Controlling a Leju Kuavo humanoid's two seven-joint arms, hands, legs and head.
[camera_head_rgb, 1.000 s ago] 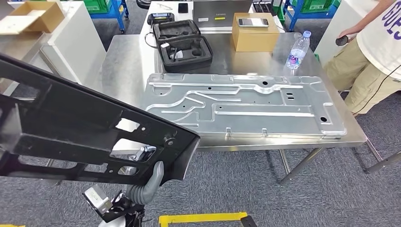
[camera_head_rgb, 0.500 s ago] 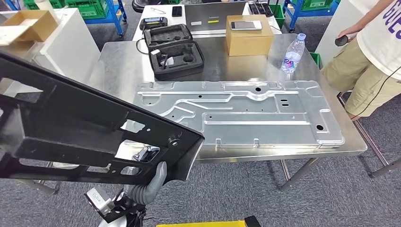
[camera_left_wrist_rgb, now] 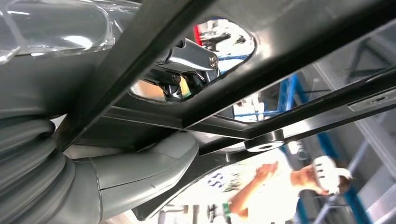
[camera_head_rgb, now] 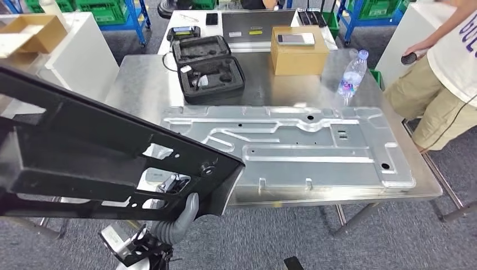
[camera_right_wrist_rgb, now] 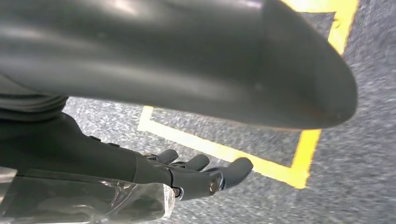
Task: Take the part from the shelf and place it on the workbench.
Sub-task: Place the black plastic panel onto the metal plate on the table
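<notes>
The left robot hand [camera_head_rgb: 183,209] grips the lower edge of a black plastic frame panel [camera_head_rgb: 95,157] with cut-out openings, held tilted above it, short of the counter [camera_head_rgb: 140,76]. Beyond, an open black foam-lined case [camera_head_rgb: 209,70] holds small items. The right robot hand [camera_right_wrist_rgb: 196,175] hangs with fingers loosely extended, holding nothing.

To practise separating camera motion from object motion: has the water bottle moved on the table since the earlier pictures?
No. The water bottle stays just right of the cardboard box; the whole view shifted.
</notes>
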